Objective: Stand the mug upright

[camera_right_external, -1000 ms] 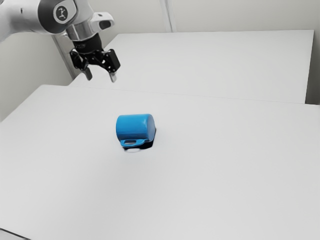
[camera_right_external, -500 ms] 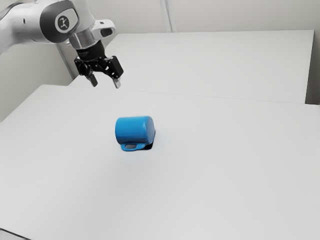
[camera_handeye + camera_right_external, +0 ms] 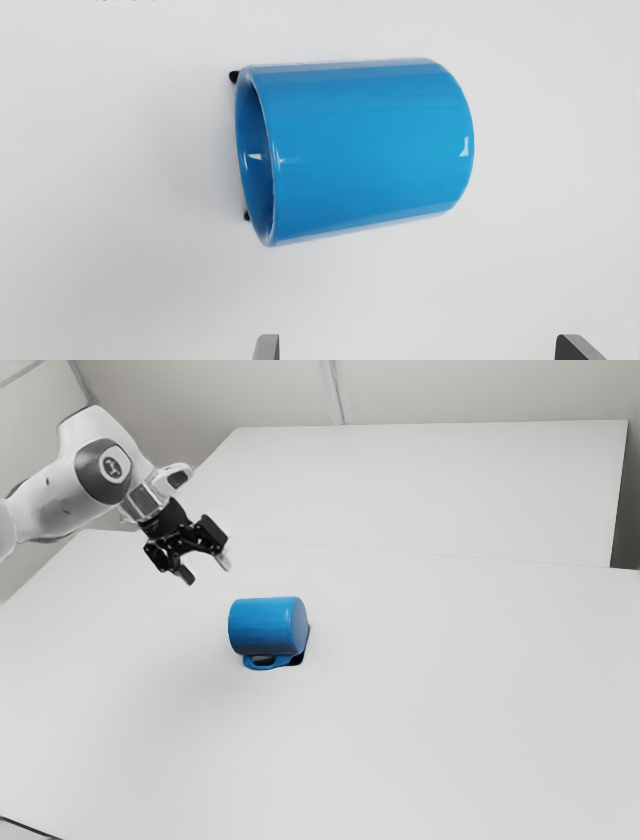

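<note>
Gripper (image 3: pixel 205 569) had come down and closer to the mug (image 3: pixel 265 626) since the earlier exterior frame, with the arm (image 3: pixel 85 480) dropping lower and its hand end tilting more. Mug had shifted a little too, toward the near side of the exterior view, handle (image 3: pixel 270 666) sitting lower than before. Hand was released: fingers (image 3: pixel 267 347) stood wide apart, nothing held, tips clear of the mug. Mug lay on its side on the white table (image 3: pixel 450 670), not upright. Its closed base faced the exterior view's right; handle was down at the near side, close to the tabletop, with dark shadow by it. Gripper hung above the table, off toward the exterior view's left of the mug, near but not touching. Wrist view had the mug beyond the fingertips, side wall broad to the camera, open mouth visible at one end, inside of the same blue. Handle hidden there. Behind the table, another white surface (image 3: pixel 430 490), then pale wall (image 3: pixel 480 390).
</note>
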`<state>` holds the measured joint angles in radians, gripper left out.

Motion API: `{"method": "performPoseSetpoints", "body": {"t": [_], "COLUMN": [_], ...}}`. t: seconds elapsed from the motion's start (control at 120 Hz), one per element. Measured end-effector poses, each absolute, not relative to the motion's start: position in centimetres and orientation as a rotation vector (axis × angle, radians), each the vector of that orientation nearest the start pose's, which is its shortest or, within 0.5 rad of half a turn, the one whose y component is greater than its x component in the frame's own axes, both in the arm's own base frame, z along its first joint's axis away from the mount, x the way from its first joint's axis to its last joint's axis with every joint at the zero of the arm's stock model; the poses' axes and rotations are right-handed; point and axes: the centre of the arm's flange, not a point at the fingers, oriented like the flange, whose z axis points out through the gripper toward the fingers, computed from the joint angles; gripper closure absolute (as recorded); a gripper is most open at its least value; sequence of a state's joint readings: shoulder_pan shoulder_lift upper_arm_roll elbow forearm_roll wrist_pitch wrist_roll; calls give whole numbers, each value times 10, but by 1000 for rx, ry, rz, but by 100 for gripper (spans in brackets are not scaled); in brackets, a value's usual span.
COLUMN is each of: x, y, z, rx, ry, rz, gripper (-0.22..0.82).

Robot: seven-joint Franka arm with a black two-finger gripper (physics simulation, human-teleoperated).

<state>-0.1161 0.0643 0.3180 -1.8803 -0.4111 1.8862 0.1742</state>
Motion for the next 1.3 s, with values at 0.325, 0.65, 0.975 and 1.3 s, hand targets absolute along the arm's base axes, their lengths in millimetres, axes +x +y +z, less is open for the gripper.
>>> {"method": "performPoseSetpoints", "body": {"t": [0.325,0.65,0.975,1.3], "x": [567,572,575,574], "y": [132,162,146,118], "z": [398,333,303,283], "rx": [-3708,-3868,-4062,-4227], "ry": [-421,-381,-168,-13], "rz": [-148,-290,-411,-448], "gripper": [0,0,0,21]}}
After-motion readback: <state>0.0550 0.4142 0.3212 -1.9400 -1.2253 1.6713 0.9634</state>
